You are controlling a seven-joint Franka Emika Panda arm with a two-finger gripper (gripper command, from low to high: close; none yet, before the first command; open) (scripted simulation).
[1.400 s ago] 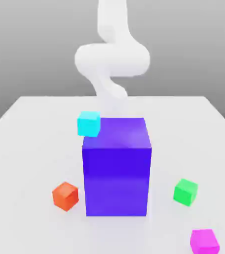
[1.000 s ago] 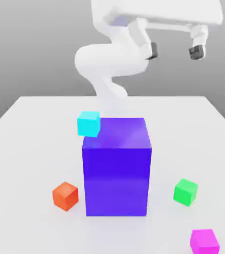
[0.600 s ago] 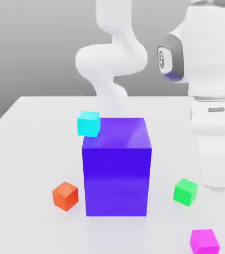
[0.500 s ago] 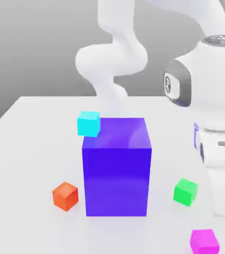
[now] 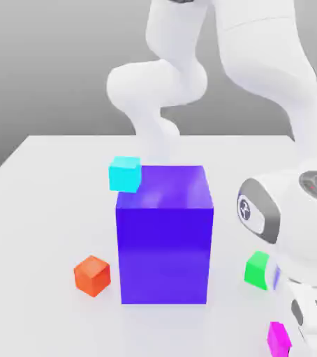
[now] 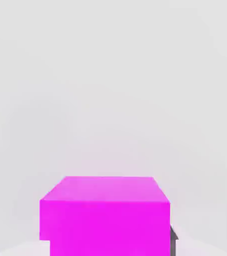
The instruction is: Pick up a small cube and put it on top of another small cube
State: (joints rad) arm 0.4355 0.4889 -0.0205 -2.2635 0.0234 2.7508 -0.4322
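The white robot arm (image 5: 273,84) arches over from the far side and bends steeply down at the exterior view's near right, its wrist low over the white table (image 5: 42,209). The gripper is closed on the small magenta cube (image 6: 104,215), at the near right corner. The small green cube (image 5: 257,269) sits just beyond, right of the large blue block (image 5: 165,237).

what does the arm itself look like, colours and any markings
The arm is glossy white, built of thick rounded tubular links that curve into one another. The joint housing near the wrist carries a grey band around a round white cap with a small dark emblem. No cables show.
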